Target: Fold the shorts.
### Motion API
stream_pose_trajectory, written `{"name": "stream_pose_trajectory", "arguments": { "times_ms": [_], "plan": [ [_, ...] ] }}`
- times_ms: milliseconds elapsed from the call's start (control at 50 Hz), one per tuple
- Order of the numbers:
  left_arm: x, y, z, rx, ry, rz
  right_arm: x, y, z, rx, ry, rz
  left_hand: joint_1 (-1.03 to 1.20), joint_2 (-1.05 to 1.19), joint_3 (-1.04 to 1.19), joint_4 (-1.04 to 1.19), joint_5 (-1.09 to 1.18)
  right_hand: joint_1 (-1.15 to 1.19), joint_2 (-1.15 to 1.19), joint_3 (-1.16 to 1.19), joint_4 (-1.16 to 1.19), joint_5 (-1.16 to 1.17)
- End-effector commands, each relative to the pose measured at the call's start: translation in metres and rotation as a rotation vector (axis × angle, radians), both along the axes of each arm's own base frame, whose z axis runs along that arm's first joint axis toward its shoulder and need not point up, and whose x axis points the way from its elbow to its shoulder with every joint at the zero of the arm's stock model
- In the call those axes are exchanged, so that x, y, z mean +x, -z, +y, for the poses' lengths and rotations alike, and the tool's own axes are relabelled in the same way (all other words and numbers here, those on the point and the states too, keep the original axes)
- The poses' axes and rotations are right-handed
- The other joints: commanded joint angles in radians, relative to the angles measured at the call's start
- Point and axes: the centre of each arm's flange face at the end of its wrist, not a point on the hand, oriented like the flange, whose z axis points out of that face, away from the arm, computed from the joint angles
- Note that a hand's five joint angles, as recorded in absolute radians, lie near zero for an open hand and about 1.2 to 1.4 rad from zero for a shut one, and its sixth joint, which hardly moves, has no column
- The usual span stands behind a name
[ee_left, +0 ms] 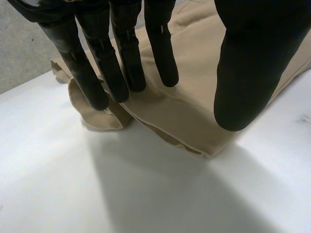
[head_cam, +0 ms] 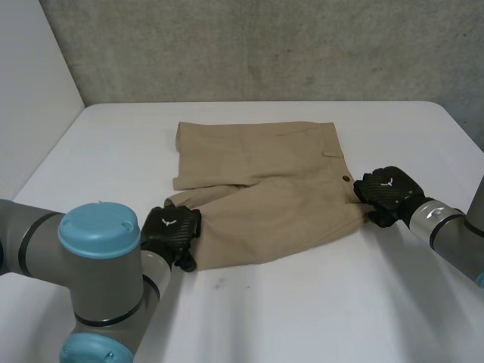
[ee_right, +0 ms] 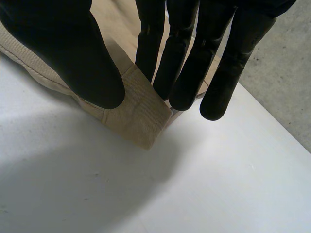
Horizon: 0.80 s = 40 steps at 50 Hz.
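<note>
Shorts (head_cam: pixel 265 189): tan, spread flat on the middle of the white table (head_cam: pixel 302 310), with the waistband toward the robot's right and the two legs toward its left.
Legs: the far leg lies straight and smooth; the near leg slants toward the left arm (head_cam: pixel 98 257), and its hem is slightly rumpled.
Button (head_cam: pixel 345 179): small and dark, on the waistband, just beside the right hand.
Left hand (head_cam: pixel 172 231): at the hem of the near leg, on the corner nearest the robot.
Left hand, state: open. In the left wrist view its fingers (ee_left: pixel 124 58) are straight and side by side, their tips down on the cloth (ee_left: pixel 184 111) at the hem. The thumb stands well apart over the same leg. A small curl of hem sits beside the fingertips.
Right hand (head_cam: pixel 387 193): at the near end of the waistband, on the right edge of the shorts.
Right hand, state: nearly closed. In the right wrist view the fingers (ee_right: pixel 184 58) are straight, with tips at the waistband's edge. The thumb pinches the cloth against them. The waistband corner (ee_right: pixel 138 116) is held between thumb and fingers.
Right arm (head_cam: pixel 446 227): reaches in from the table's near right side.
Wall (head_cam: pixel 265 45): grey and rough, behind the table.
</note>
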Motion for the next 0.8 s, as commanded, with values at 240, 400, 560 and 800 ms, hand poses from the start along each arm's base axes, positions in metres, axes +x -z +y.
{"name": "stream_pose_trajectory", "arguments": {
  "times_ms": [240, 400, 560, 800],
  "plan": [
    [0.001, 0.006, -0.002, 0.032, -0.003, -0.017, 0.000, 0.003, 0.001, 0.006, 0.001, 0.007, 0.065, 0.064, 0.067, 0.076, 0.073, 0.498, 0.220, 0.217, 0.206, 0.267],
    [-0.001, 0.010, -0.007, 0.035, -0.005, -0.021, -0.001, 0.003, 0.001, 0.005, 0.003, 0.008, 0.067, 0.067, 0.070, 0.078, 0.076, 0.498, 0.220, 0.217, 0.206, 0.267],
    [-0.001, 0.015, -0.007, 0.045, -0.004, -0.027, -0.001, 0.003, 0.001, 0.004, 0.002, 0.009, 0.079, 0.078, 0.082, 0.090, 0.088, 0.498, 0.220, 0.217, 0.206, 0.267],
    [-0.007, 0.012, -0.011, 0.036, 0.023, -0.012, -0.001, 0.003, 0.002, 0.005, 0.002, 0.009, 0.734, 0.733, 0.736, 0.745, 0.742, 0.498, 0.220, 0.217, 0.206, 0.267]
  ]
}}
